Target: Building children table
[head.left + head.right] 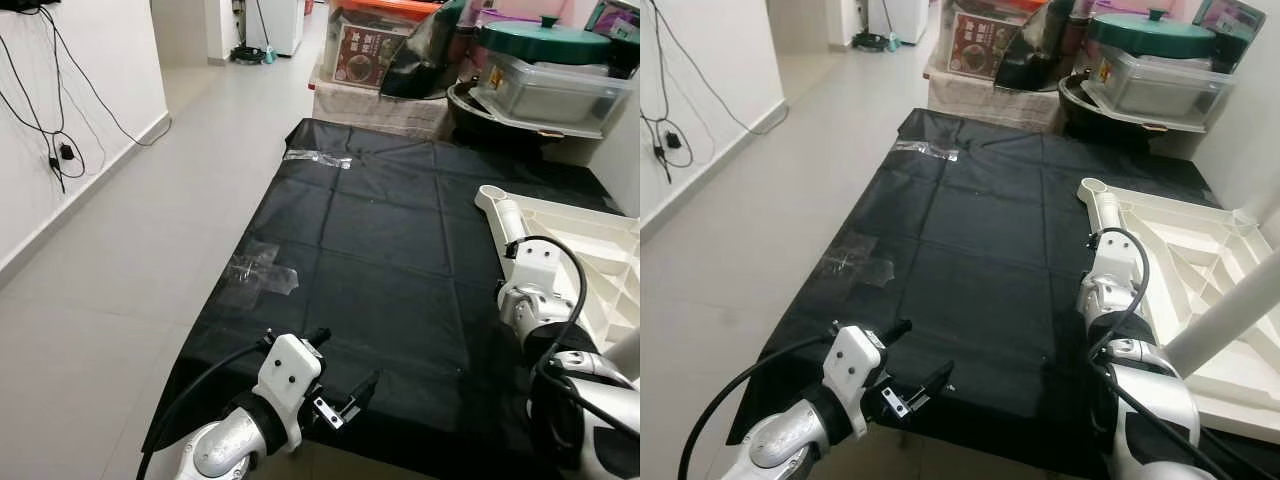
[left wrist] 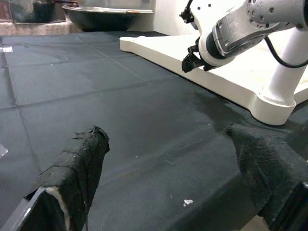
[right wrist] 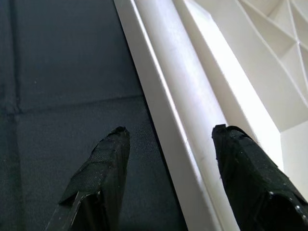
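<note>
A big black cloth lies spread on a raised table. On its right side lies a white table top, turned upside down so its ribs show. One white table leg sticks up from its near part.

The right pincer hangs over the left edge of the table top. Its two black fingers are spread apart, one over the cloth and one over the white edge. It holds nothing.

The left pincer is at the near left, low over the near edge of the cloth. Its fingers are apart too, and it holds nothing.

Bits of clear tape sit on the left part of the cloth. At the far end are boxes and a tub with a green lid. Black wires hang on the white wall at the left.
</note>
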Available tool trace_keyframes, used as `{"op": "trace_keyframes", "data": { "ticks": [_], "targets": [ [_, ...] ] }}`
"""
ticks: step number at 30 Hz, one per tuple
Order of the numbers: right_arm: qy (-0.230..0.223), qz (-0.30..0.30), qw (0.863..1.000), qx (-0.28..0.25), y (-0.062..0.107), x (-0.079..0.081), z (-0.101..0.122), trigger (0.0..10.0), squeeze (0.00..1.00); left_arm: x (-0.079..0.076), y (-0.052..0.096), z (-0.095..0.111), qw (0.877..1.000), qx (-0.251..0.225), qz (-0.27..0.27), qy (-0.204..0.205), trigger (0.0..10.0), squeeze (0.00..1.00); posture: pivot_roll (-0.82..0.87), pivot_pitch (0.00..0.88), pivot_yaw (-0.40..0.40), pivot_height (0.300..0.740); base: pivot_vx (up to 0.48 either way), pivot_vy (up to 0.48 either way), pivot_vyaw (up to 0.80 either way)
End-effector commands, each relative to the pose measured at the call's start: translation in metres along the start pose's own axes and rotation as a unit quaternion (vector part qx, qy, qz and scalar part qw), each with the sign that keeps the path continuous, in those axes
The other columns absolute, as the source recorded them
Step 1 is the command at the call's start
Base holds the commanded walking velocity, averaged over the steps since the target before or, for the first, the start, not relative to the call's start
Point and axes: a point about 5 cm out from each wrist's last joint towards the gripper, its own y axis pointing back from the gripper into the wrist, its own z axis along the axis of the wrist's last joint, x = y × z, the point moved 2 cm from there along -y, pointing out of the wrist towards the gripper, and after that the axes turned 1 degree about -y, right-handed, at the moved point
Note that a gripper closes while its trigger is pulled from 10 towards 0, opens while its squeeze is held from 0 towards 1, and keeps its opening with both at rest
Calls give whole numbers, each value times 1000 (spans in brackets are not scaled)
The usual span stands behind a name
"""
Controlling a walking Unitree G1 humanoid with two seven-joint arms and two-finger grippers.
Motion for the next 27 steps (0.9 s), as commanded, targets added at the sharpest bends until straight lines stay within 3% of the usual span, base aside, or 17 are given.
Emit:
{"op": "trace_keyframes", "data": {
  "ticks": [1,7,13,18,23,25,26,27],
  "targets": [
    [-9,-5,1000,6,-1,-5,0,10000,0,-4,2,1,1000,4,-6,4,10000,0,85,78,-143,740,0,0,0],
    [-17,3,1000,21,-2,-5,-2,10000,0,-4,7,11,1000,3,-1,1,10000,0,82,113,-138,740,0,0,0],
    [-8,12,999,34,-4,-7,-8,10000,0,10,2,21,999,-8,23,-30,10000,0,84,159,-136,740,0,0,0],
    [9,26,999,41,-4,-4,-12,10000,0,24,-7,17,997,12,-11,-73,10000,0,78,194,-121,740,0,0,0],
    [19,56,997,51,-3,2,-14,10000,0,24,-7,13,996,24,-32,-75,10000,0,79,206,-115,740,0,0,0],
    [30,88,994,63,-1,9,-18,9725,0,20,-6,12,996,27,-42,-74,10000,0,78,213,-113,740,0,0,0],
    [38,106,991,70,0,13,-21,7647,0,17,-5,12,996,27,-46,-75,10000,0,77,214,-113,740,0,0,0],
    [38,106,991,70,0,13,-21,7647,0,17,-5,12,996,27,-46,-75,10000,0,77,214,-113,740,0,0,0]
  ]
}}
